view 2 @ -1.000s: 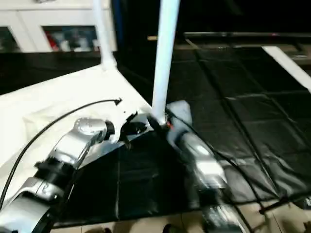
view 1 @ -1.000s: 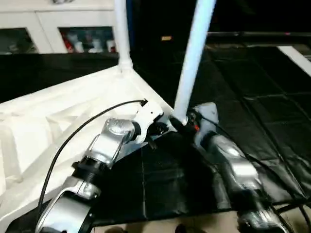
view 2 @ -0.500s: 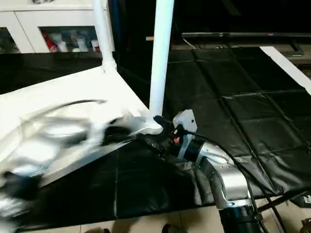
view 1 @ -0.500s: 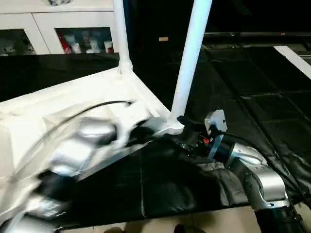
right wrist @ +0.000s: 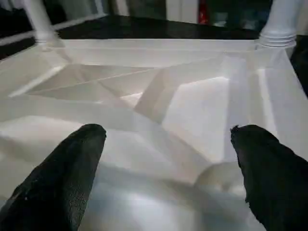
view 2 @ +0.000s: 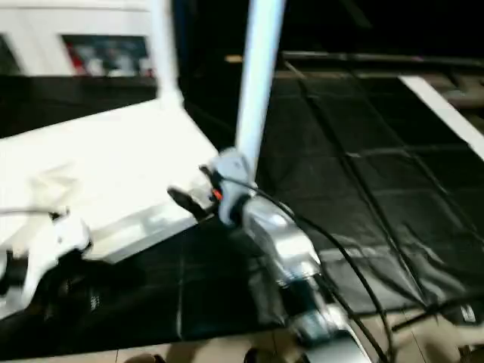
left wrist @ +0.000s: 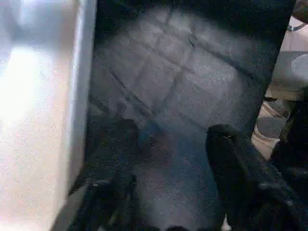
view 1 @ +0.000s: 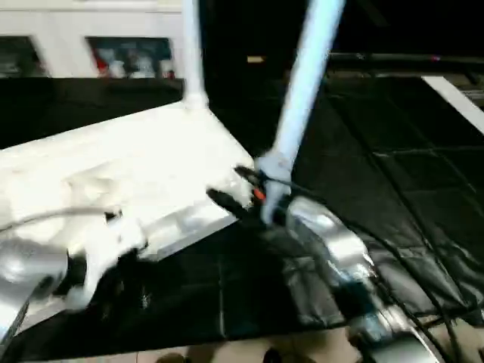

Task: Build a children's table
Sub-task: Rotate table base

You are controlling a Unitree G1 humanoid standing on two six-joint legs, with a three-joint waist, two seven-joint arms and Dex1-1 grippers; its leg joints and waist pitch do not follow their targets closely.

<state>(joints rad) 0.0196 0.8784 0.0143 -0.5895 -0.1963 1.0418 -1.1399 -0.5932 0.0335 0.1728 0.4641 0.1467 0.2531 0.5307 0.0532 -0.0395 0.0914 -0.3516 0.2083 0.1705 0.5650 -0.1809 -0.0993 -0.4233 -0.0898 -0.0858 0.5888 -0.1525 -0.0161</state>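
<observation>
The children's table top (view 1: pixel 113 166) lies upside down on a black mat, ribbed side up. One white leg (view 1: pixel 190 53) stands in its far corner and another leg (view 1: pixel 302 83) in the near corner. My right gripper (view 1: pixel 231 189) hovers open at the base of that near leg, just above the top's edge. In the right wrist view its fingers (right wrist: pixel 62 178) are spread wide over the ribs (right wrist: pixel 159 96), with two leg bases (right wrist: pixel 281 21) beyond. My left gripper (left wrist: pixel 168 159) is open over the mat beside the top's near edge (left wrist: pixel 82 96), holding nothing.
Black mat (view 1: pixel 393 174) covers the floor to the right and in front of the top. A white glass-door cabinet (view 1: pixel 113 45) stands at the back left. A pale strip (view 1: pixel 454 91) lies at the far right, and cables (view 1: pixel 423 265) trail along my right arm.
My left arm has drawn back from the near corner toward the lower left, and its gripper has opened. My right gripper has opened wider at the near leg's base, its fingers moving left over the top. The view shifted slightly.
</observation>
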